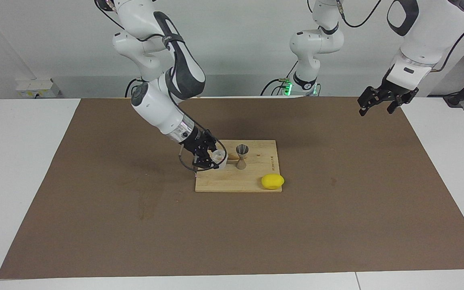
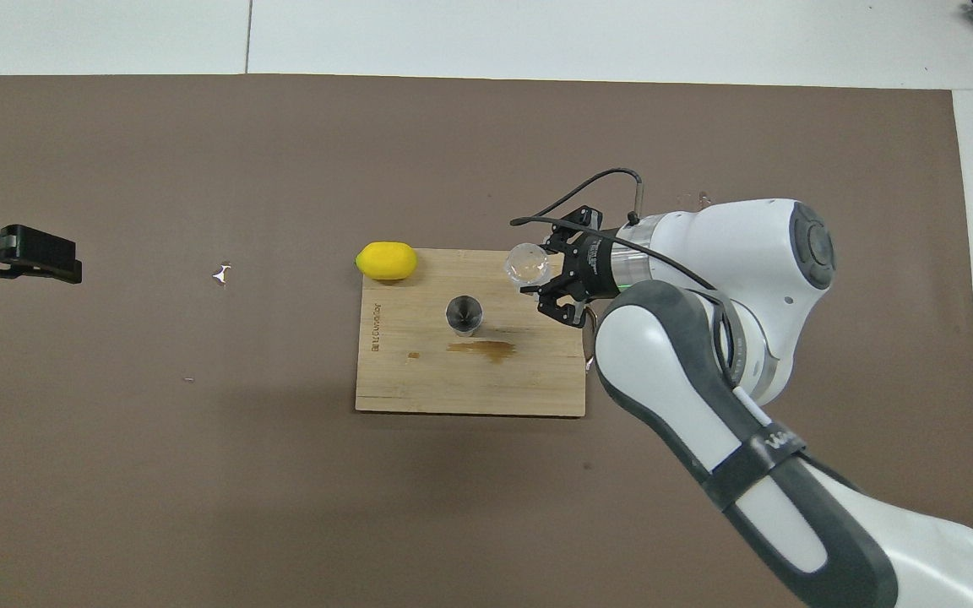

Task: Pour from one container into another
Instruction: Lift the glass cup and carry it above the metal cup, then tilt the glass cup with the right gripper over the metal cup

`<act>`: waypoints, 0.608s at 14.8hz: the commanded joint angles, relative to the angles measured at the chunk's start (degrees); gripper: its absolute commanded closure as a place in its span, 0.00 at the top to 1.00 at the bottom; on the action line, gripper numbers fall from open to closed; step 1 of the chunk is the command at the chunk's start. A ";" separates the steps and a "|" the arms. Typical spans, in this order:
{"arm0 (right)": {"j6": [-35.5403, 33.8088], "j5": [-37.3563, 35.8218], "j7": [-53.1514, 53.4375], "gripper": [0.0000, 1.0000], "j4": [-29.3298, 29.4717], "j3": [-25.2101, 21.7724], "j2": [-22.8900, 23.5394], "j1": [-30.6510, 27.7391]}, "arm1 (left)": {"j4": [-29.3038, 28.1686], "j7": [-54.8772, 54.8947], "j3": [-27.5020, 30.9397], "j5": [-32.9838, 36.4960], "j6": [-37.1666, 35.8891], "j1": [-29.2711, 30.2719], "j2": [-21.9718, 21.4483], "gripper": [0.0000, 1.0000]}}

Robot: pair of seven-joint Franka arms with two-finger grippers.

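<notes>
We see a white table (image 1: pixel 22 161) covered by a brown mat (image 1: pixel 336 209), with a wooden board (image 1: pixel 232 183) at its middle. Dark lettering runs along the board's edge toward the left arm's end; we cannot read it in either view. On the board stand the jigger (image 1: pixel 242 156) and a lemon (image 1: pixel 272 181), the lemon farther from the robots. A brown stain (image 2: pixel 486 350) lies just beside the jigger; the overhead view shows it, and the facing view shows part of it between the cup and the jigger. The right gripper (image 1: pixel 212 159) is clamped on the cup (image 1: pixel 219 157), held over the board beside the jigger. The left gripper (image 1: pixel 385 98) waits over the mat's edge at its own end, fingers apart.
</notes>
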 commanded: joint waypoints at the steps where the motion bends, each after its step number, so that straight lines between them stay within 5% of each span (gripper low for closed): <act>1: 0.74 -6.66 5.84 0.07 2.25 -0.31 0.47 1.32 | -1.05 -0.37 0.14 0.70 0.74 0.01 -0.80 1.00; 9: 0.65 -28.97 20.08 0.07 3.31 -0.13 0.47 6.59 | -1.14 -0.20 0.14 0.70 0.74 0.19 -0.80 1.00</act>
